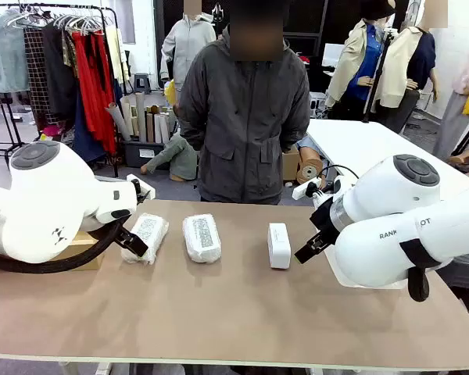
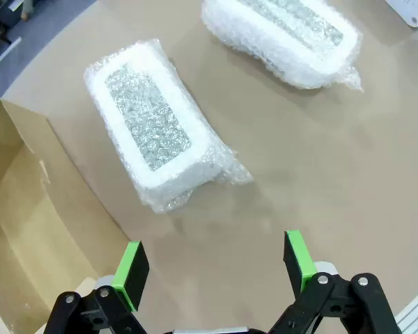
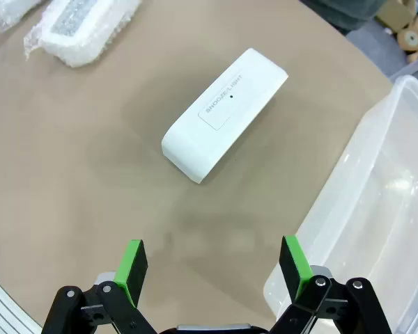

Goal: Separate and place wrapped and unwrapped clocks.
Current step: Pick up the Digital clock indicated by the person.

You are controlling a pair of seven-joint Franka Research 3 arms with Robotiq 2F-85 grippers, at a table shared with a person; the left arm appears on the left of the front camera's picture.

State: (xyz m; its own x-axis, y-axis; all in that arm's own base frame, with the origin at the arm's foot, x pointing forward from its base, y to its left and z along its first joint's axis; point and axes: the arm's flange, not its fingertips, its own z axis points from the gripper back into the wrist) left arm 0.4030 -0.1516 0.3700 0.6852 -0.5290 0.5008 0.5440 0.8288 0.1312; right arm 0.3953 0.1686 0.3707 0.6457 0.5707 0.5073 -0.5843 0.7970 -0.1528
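- Tabletop (image 1: 234,320) is brown and carries three clocks in a row. A person stands at the far side, not reaching in. Positions?
- Left wrapped clock (image 2: 153,125) lies flat ahead of the left pincer (image 2: 216,268), near the cardboard box (image 2: 28,229). Middle wrapped clock (image 2: 285,35) lies near it, not touching. Bare clock (image 3: 223,115) stands upright ahead of the right pincer (image 3: 212,268), near the clear bin (image 3: 376,209).
- Pincers?
- Both are spread wide above the tabletop, holding nothing.
- Step in hand?
- Judged as the approach. Nothing is sorted yet; box and bin look empty where visible.
- Next move?
- Each pincer should descend and straddle its clock across the short width. Both clocks lie askew to the fingers, so a wrist turn seems needed first. The crinkly wrap may give or slip under the pads.
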